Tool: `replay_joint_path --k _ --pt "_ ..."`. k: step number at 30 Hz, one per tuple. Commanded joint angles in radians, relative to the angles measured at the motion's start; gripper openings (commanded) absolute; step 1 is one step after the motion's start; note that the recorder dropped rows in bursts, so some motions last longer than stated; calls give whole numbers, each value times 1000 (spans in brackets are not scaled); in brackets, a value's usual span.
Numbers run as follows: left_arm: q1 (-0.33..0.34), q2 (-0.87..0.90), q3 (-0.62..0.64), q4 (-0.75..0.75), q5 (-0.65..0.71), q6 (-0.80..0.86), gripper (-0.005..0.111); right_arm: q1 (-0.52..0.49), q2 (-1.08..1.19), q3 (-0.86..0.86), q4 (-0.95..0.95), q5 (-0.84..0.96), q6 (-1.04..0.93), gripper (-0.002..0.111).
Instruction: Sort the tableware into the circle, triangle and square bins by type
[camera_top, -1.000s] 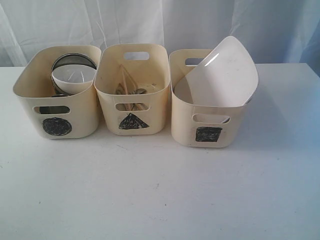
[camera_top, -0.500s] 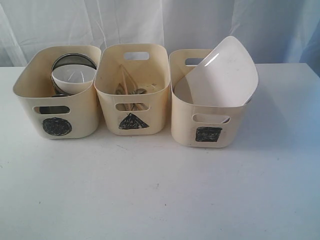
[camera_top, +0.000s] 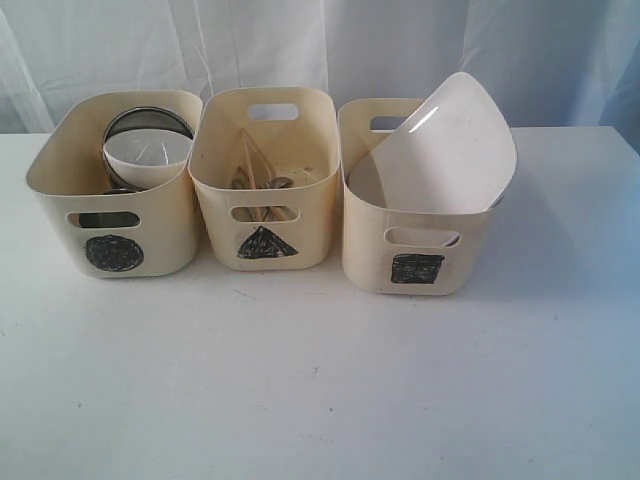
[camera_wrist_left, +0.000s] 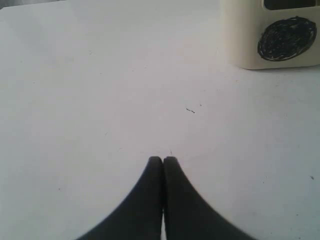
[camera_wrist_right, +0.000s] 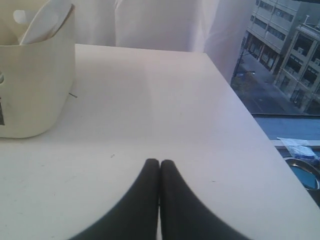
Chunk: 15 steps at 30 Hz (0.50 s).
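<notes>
Large white plate (camera_top: 445, 150) leans tilted in square bin (camera_top: 365, 250), top edge jutting above the rim. Chopsticks (camera_top: 255, 165) in triangle bin (camera_top: 310, 215). White bowl (camera_top: 150, 158) in circle bin (camera_top: 60, 175). My left gripper (camera_wrist_left: 162, 160) and right gripper (camera_wrist_right: 159, 162) are pinched closed, holding nothing, over the table (camera_top: 320, 380).

Circle bin (camera_top: 60, 205) w/ bowl (camera_top: 148, 158), triangle bin (camera_top: 312, 235) w/ cutlery (camera_top: 262, 186), plate (camera_top: 445, 150) tilted in sq. bin (camera_top: 368, 250).
</notes>
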Motion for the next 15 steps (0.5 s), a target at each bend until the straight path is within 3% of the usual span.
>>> replay_joint_path --k 1,15 --pt "-6 -4 5 -11 -3 -3 0 -14 -6 2 -2 -9 -3 0" --pt "-16 -4 5 -11 -2 -3 0 -9 -6 2 -2 -8 -3 0"
